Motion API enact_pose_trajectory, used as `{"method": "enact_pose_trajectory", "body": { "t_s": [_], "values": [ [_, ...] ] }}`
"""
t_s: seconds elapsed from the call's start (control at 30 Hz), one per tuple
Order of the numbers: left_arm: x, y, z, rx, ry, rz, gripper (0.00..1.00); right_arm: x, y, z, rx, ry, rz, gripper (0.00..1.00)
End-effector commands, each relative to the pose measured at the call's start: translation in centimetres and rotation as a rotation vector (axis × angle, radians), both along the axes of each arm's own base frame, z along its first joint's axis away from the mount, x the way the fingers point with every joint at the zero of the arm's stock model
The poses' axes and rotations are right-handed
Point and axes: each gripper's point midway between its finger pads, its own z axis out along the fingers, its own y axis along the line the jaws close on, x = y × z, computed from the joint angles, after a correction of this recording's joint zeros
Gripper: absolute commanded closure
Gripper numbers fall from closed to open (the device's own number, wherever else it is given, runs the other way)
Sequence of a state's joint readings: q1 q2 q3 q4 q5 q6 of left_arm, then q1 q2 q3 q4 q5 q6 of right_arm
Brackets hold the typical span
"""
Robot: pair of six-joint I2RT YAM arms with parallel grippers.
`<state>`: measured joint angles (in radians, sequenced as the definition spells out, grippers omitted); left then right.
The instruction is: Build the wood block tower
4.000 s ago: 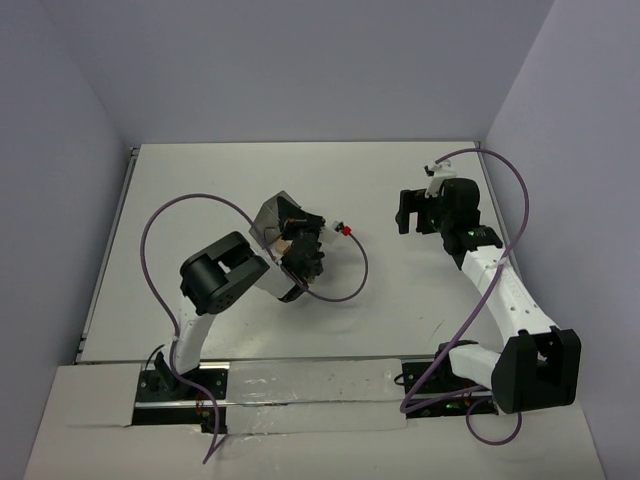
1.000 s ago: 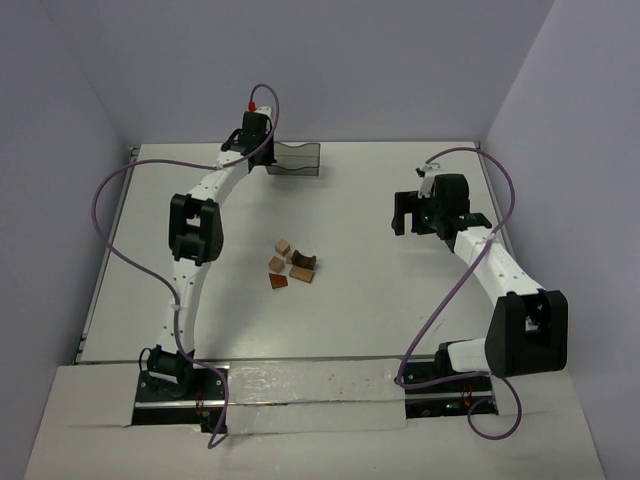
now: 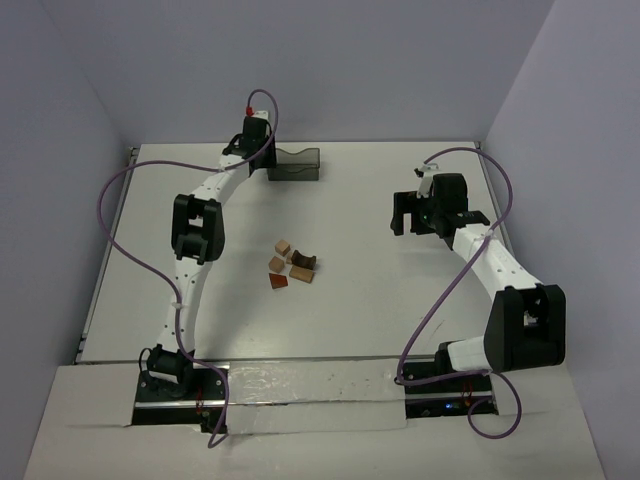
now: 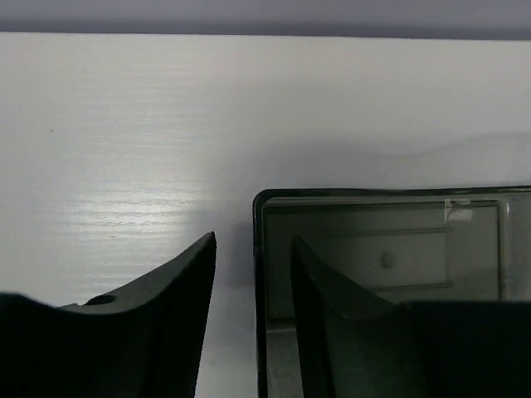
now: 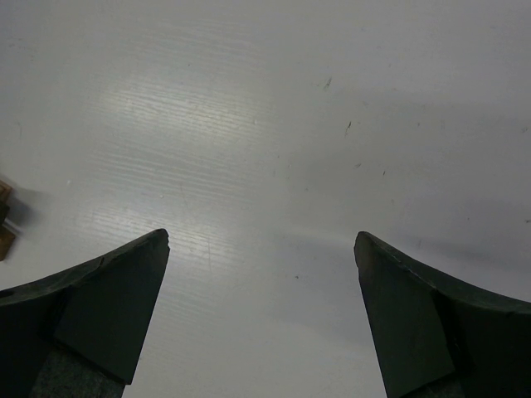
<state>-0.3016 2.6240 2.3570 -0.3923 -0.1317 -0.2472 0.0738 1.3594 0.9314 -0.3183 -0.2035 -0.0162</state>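
The wood blocks lie loose in a small cluster at mid-table: a tan cube (image 3: 284, 246), another tan block (image 3: 277, 264), a reddish-brown wedge (image 3: 279, 281), a dark arch (image 3: 304, 262) and a tan bar (image 3: 301, 274). None is stacked. My left gripper (image 3: 262, 160) (image 4: 253, 239) is far from them at the table's back, open, its jaws straddling the left wall of the dark bin (image 3: 296, 163) (image 4: 390, 257) with a gap on each side. My right gripper (image 3: 404, 212) (image 5: 261, 238) hangs wide open over bare table, right of the blocks, holding nothing. A block edge (image 5: 4, 220) peeks in at the right wrist view's left border.
The dark translucent bin stands upright and looks empty at the back edge, near the rear wall. Purple cables loop off both arms. The table edge runs along the left, and side walls close in on both sides.
The left jaws have opened off the bin's wall, and the bin now rests at the table's back. Earlier the left arm held the bin over mid-table. The right arm has barely moved.
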Motion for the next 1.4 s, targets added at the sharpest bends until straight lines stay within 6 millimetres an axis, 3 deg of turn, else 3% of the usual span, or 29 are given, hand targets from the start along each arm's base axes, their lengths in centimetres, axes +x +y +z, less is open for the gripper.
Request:
{"method": "enact_pose_trajectory", "body": {
  "t_s": [0.0,0.1,0.23,0.27,0.3,0.37,0.43,0.53,0.6,0.63,0.7,0.77,0.87,0.93,1.07,1.17,1.37],
  "values": [
    [2.0,-0.1,5.2,-0.046,-0.122,0.014,0.40,1.2,-0.1,2.4,0.013,-0.061,-0.009,0.00],
    [1.9,0.0,9.0,-0.066,-0.171,0.010,0.25,1.1,0.0,2.9,0.019,-0.075,-0.006,0.00],
    [0.9,0.2,15.2,-0.095,-0.242,-0.004,0.20,0.9,0.1,3.5,0.022,-0.094,0.004,0.00],
    [0.2,0.3,18.1,-0.106,-0.277,-0.011,0.19,0.9,0.1,3.8,0.022,-0.103,0.006,0.00],
    [0.0,0.2,18.1,-0.106,-0.273,-0.020,0.19,0.9,0.2,3.9,0.024,-0.106,0.008,0.00],
    [-2.1,-0.2,21.6,-0.125,-0.296,-0.089,0.18,0.7,0.4,4.7,0.034,-0.129,0.023,0.00],
    [-5.0,-0.7,23.9,-0.145,-0.290,-0.168,0.20,0.4,0.6,4.9,0.039,-0.139,0.038,0.00],
    [-8.3,-2.0,24.6,-0.172,-0.259,-0.298,0.21,0.0,1.0,5.5,0.051,-0.161,0.060,0.00],
    [-12.6,-2.4,24.1,-0.184,-0.204,-0.411,0.21,-0.3,1.2,5.9,0.060,-0.179,0.074,0.00],
    [-13.6,-2.8,25.7,-0.193,-0.231,-0.460,0.21,-0.4,1.3,6.1,0.065,-0.183,0.077,0.00],
    [-17.1,-3.1,23.0,-0.182,-0.158,-0.566,0.20,-0.7,1.5,6.4,0.070,-0.191,0.085,0.00],
    [-19.9,-3.1,23.0,-0.183,-0.149,-0.638,0.20,-1.0,1.6,6.7,0.074,-0.202,0.097,0.00],
    [-23.8,-2.8,21.1,-0.147,-0.119,-0.750,0.20,-1.4,2.1,7.1,0.089,-0.212,0.126,0.00],
    [-26.1,-2.7,18.8,-0.107,-0.076,-0.802,0.21,-1.7,2.4,7.2,0.102,-0.210,0.144,0.00],
    [-29.1,-2.1,13.8,0.012,0.021,-0.829,0.25,-1.9,2.6,7.4,0.109,-0.207,0.154,0.00],
    [-32.6,-3.1,10.7,0.111,0.054,-0.920,0.28,-2.0,2.7,7.4,0.110,-0.206,0.158,0.00],
    [-36.7,-5.2,9.0,0.166,0.039,-1.159,0.39,-2.1,2.9,8.3,0.120,-0.203,0.161,0.00]
  ]
}}
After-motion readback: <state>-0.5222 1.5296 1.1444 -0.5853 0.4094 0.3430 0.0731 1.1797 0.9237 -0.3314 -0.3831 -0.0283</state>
